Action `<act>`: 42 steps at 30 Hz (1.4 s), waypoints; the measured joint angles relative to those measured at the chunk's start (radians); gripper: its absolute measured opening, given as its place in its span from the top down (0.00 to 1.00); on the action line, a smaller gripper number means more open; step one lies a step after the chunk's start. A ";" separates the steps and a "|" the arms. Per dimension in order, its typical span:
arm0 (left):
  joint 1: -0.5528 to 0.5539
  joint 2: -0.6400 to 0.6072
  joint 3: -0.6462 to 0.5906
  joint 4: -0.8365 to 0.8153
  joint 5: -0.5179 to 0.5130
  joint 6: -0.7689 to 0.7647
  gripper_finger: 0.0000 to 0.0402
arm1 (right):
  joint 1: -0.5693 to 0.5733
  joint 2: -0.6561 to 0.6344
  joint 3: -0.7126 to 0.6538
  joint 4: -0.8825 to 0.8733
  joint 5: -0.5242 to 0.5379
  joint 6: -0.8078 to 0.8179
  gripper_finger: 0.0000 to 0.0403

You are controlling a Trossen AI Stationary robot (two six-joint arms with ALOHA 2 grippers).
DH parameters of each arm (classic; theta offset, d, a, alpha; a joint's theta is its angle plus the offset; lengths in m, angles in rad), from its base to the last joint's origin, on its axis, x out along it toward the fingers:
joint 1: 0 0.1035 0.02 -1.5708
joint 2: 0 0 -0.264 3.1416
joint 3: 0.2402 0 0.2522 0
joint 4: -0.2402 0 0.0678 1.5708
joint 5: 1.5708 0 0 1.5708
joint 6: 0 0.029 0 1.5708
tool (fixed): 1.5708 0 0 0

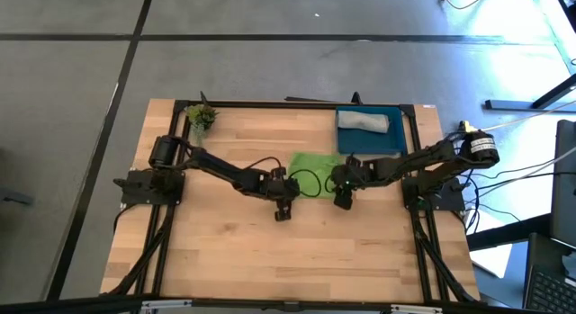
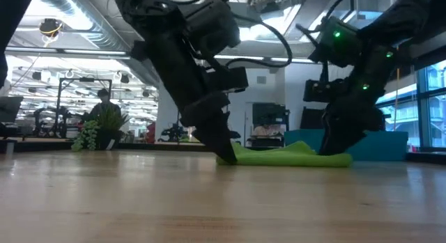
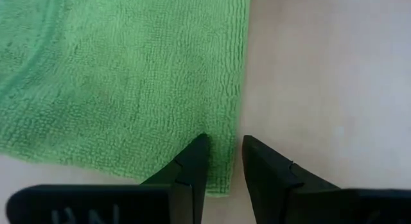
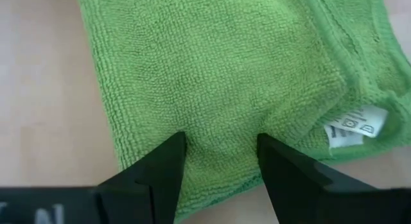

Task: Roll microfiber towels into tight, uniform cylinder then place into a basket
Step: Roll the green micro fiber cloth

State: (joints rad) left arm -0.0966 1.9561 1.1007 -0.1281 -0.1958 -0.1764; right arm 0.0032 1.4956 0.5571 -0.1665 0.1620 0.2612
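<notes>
One grey roll (image 1: pixel 363 121) is seen in the basket (image 1: pixel 396 140), upper right; the green towel (image 1: pixel 317 163) lies flat at centre, unrolled, straddled by the narrowly parted left gripper (image 3: pixel 224 161) and wider right gripper (image 4: pixel 221 153).

In the high view both arms cover the green towel (image 1: pixel 317 165) at its 3 and 9 o'clock edges. The white tag (image 4: pixel 355 126) carries print too small to read. The basket (image 2: pixel 397 144) sits mostly behind the right arm in the low view.

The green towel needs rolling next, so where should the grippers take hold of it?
Grip the green towel at its near edge, one corner per gripper, coming from above. It lies flat on the table, and the left gripper and right gripper already straddle that hem, open.
</notes>
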 joint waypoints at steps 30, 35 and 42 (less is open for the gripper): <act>-0.346 -0.035 -0.004 -0.002 -0.205 -0.109 0.78 | 0.474 0.002 0.102 0.053 -0.038 0.022 0.51; -0.345 -0.036 -0.004 -0.012 -0.210 -0.101 0.78 | 0.509 0.001 0.141 0.052 0.009 -0.057 0.51; -0.345 -0.012 -0.003 -0.018 -0.210 -0.075 0.78 | 0.525 0.076 0.138 0.106 0.011 -0.087 0.51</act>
State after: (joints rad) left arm -0.4416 1.9442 1.0977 -0.1465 -0.4059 -0.2512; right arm 0.5285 1.5713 0.6949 -0.0609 0.1729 0.1738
